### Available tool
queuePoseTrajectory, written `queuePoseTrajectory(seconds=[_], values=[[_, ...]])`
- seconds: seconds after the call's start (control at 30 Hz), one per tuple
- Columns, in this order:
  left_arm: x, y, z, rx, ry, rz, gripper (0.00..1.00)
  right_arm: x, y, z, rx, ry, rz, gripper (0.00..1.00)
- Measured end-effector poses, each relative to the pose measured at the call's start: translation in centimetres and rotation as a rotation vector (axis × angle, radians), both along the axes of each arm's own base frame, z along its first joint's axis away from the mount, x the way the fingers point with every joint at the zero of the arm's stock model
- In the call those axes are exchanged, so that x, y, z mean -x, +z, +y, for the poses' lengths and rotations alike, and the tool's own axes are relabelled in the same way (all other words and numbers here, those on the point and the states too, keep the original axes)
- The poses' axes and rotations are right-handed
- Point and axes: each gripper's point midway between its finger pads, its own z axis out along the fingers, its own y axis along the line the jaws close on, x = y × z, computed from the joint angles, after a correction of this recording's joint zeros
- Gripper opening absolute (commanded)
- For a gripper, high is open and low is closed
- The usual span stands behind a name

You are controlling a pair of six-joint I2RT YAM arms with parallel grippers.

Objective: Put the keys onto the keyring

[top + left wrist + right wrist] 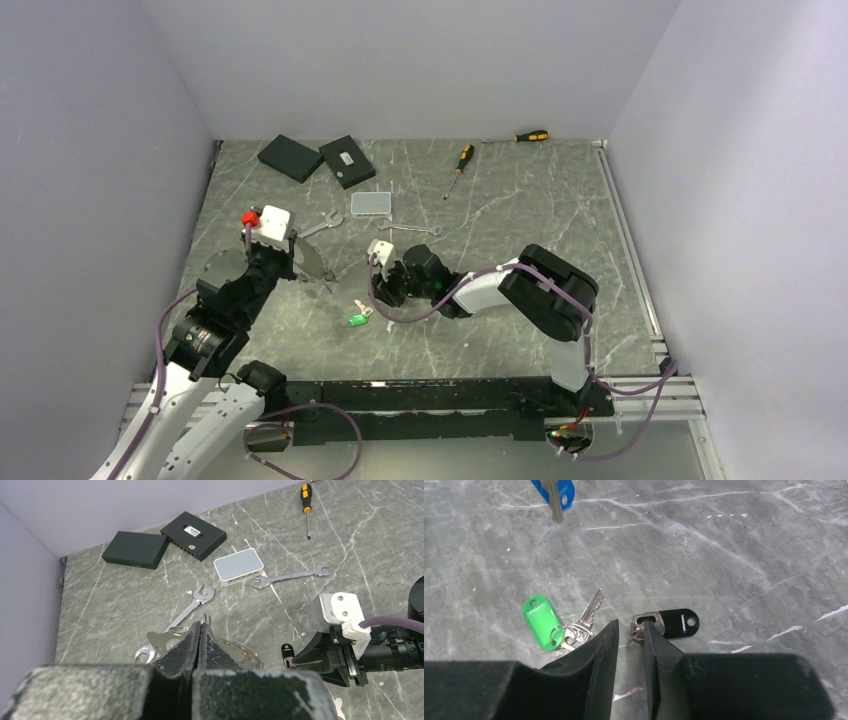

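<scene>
My left gripper [201, 625] is shut on the flat grey metal keyring [246, 655] and holds it above the table; the ring also shows in the top view [310, 262]. A blue-headed key [555, 491] shows at the top of the right wrist view, blurred. A green-tagged key [543, 621] lies on the table, seen in the top view too [354, 320]. A black-tagged key [674, 624] lies beside it. My right gripper [630, 625] is down at the table, narrowly open, with the black tag's small ring between the fingers. Its right fingertip touches the metal end and small ring of the black tag.
Two silver spanners [318, 225] [410, 230] lie behind the grippers. A small white-and-grey box [371, 203] and two black boxes [291, 157] [347, 160] sit further back. Two screwdrivers [460, 165] [522, 136] lie at the back right. Walls close three sides.
</scene>
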Motion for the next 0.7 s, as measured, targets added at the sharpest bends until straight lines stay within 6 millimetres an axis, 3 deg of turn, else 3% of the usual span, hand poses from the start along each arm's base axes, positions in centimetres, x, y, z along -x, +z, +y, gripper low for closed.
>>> queuePoseTrajectory(seconds=[0.3, 0.47, 0.57, 0.7], values=[[-0.02, 0.00, 0.02, 0.000, 0.001, 0.000, 0.00, -0.33, -0.87, -0.08, 0.029, -0.022, 0.002, 0.20], [-0.09, -0.08, 0.03, -0.002, 0.003, 0.003, 0.00, -0.17, -0.92, 0.05, 0.037, -0.017, -0.004, 0.11], [-0.17, -0.19, 0.02, -0.004, 0.004, 0.007, 0.00, -0.06, -0.93, 0.11, 0.039, -0.011, -0.011, 0.01], [-0.24, -0.26, 0.03, -0.005, 0.005, 0.010, 0.00, 0.11, -0.95, 0.17, 0.043, 0.005, -0.020, 0.00]])
